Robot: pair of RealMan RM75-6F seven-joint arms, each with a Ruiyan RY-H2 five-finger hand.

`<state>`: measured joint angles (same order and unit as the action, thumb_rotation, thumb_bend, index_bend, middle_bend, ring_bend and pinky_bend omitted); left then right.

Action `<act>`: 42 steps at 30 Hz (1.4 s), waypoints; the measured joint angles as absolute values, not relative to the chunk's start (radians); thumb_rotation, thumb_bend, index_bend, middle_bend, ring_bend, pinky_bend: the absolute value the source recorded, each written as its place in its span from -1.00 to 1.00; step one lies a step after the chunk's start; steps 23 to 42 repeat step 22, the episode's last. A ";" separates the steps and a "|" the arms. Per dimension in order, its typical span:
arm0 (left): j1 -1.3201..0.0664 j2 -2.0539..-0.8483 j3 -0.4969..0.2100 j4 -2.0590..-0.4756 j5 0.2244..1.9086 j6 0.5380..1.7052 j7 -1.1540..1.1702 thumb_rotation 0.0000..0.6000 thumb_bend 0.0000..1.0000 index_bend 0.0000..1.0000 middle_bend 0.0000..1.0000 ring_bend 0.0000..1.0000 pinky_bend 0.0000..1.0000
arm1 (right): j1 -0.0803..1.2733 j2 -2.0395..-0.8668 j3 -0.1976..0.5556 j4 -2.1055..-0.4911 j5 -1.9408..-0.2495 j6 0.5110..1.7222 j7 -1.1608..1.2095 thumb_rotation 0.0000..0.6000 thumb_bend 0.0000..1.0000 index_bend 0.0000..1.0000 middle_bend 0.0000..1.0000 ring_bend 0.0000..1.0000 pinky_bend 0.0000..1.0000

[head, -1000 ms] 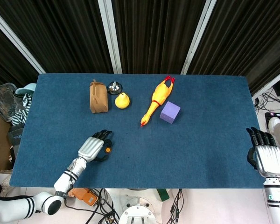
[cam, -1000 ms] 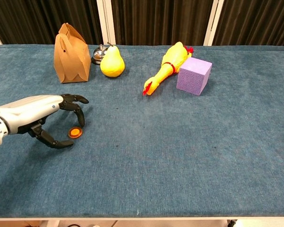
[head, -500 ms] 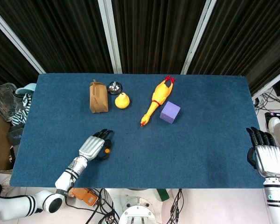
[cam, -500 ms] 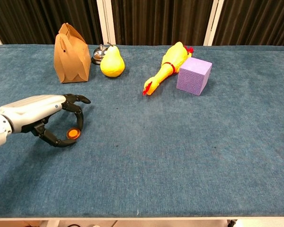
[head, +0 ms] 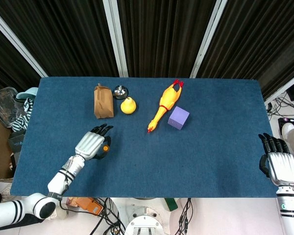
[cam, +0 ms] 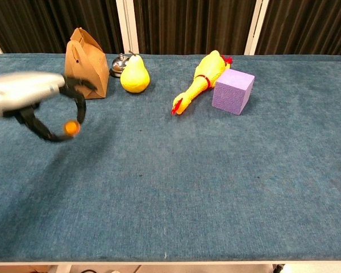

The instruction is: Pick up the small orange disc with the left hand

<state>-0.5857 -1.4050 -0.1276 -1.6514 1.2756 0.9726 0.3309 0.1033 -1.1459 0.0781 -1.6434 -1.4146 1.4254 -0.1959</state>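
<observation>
Nearest, on the robot's left side of the blue table (head: 196, 161), the left hand (head: 91, 145) pinches the small orange disc (cam: 72, 128) between thumb and fingertips; chest view shows it motion-blurred and lifted clear of the cloth. Right hand (head: 278, 164) sits at the near right edge of the table, holding nothing, fingers extended and only slightly apart.

Mid-table around the left hand: bare cloth, no object touching hand or disc.

Farther back, left group: brown paper bag (cam: 86, 63) standing upright, just behind the raised hand in chest view. Yellow pear (cam: 134, 75) just beside the bag, upright. Small metal bell (head: 120, 91) behind, between bag and pear, partly hidden by the pear in chest view.

Farther back, right group: rubber chicken (head: 165, 105) lying diagonally, beak toward the near side. Purple cube (cam: 233, 91) just beside the chicken's body; contact not resolvable.
</observation>
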 measured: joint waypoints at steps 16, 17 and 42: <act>-0.711 -1.061 -0.258 -1.932 1.042 0.978 0.602 1.00 -0.41 0.00 -0.88 -1.00 -0.70 | 0.104 -1.147 0.079 -1.644 -1.415 1.428 -0.203 1.00 0.84 -0.72 -0.71 -0.66 -0.68; -0.718 -1.050 -0.263 -1.938 1.030 0.978 0.609 1.00 -0.41 0.00 -0.88 -1.00 -0.70 | 0.104 -1.147 0.079 -1.644 -1.415 1.427 -0.203 1.00 0.85 -0.72 -0.71 -0.66 -0.68; -0.754 -0.996 -0.275 -1.975 0.983 0.984 0.646 1.00 -0.41 0.00 -0.88 -1.00 -0.70 | 0.105 -1.148 0.078 -1.644 -1.413 1.425 -0.204 1.00 0.84 -0.72 -0.71 -0.66 -0.68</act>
